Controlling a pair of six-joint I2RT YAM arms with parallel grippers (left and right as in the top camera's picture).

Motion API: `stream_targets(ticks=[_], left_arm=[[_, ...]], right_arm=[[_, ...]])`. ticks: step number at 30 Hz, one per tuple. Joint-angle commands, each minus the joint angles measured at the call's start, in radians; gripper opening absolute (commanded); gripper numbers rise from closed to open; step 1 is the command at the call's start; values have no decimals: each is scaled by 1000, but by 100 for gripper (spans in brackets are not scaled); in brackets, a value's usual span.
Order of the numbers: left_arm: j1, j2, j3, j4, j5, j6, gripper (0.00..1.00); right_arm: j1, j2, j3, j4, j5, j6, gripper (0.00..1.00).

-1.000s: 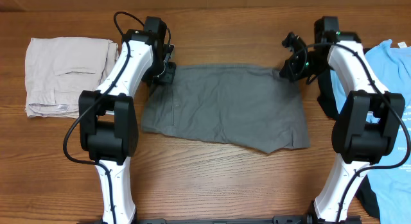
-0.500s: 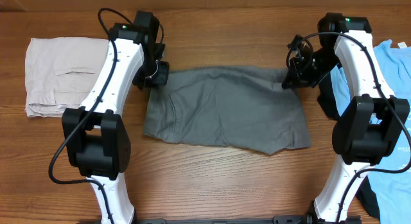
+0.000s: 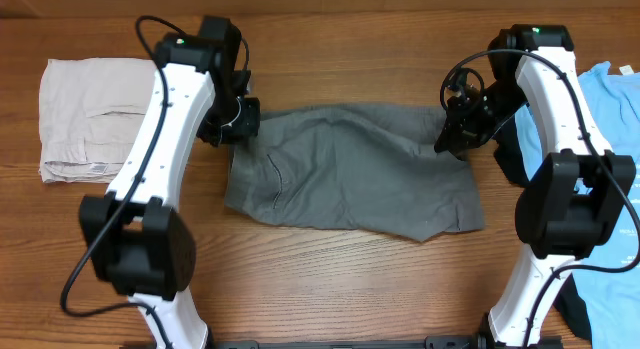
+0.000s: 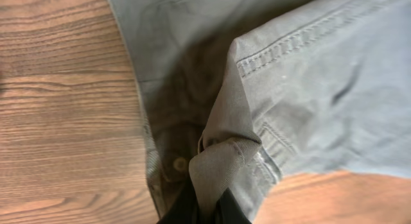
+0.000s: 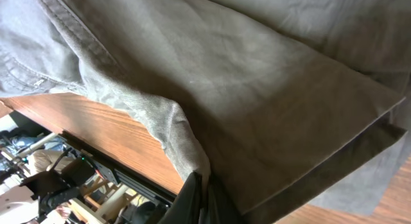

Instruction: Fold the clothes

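Observation:
Grey shorts (image 3: 350, 174) lie spread across the middle of the wooden table. My left gripper (image 3: 240, 122) is shut on their far left corner, and in the left wrist view the grey cloth (image 4: 257, 102) is pinched into a peak between the black fingers (image 4: 226, 212), with a button showing beneath. My right gripper (image 3: 448, 137) is shut on the far right corner; the right wrist view has a fold of the shorts (image 5: 244, 89) clamped in its fingers (image 5: 190, 198). Both held corners are raised off the table and drawn in over the rest of the shorts.
Folded beige shorts (image 3: 100, 114) lie at the far left. A light-blue T-shirt (image 3: 615, 169) lies at the right edge, partly under the right arm, with a black garment (image 3: 512, 154) beside it. Bare wood (image 3: 340, 279) runs along the front.
Both grippers have moved toward the front of the table, carrying the upper layer of the grey shorts with them. The upper layer now lifts.

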Motion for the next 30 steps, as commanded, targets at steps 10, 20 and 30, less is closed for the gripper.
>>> stream_targets(ticks=[10, 20, 30], left_arm=[[-131, -252, -299, 40, 1, -191, 4], [-133, -291, -650, 202, -12, -294, 4], [-132, -291, -808, 359, -17, -327, 4]], right_arm=[[2, -340, -351, 130, 127, 216, 4], [2, -469, -768, 325, 258, 424, 4], [6, -467, -882, 472, 266, 480, 4]])
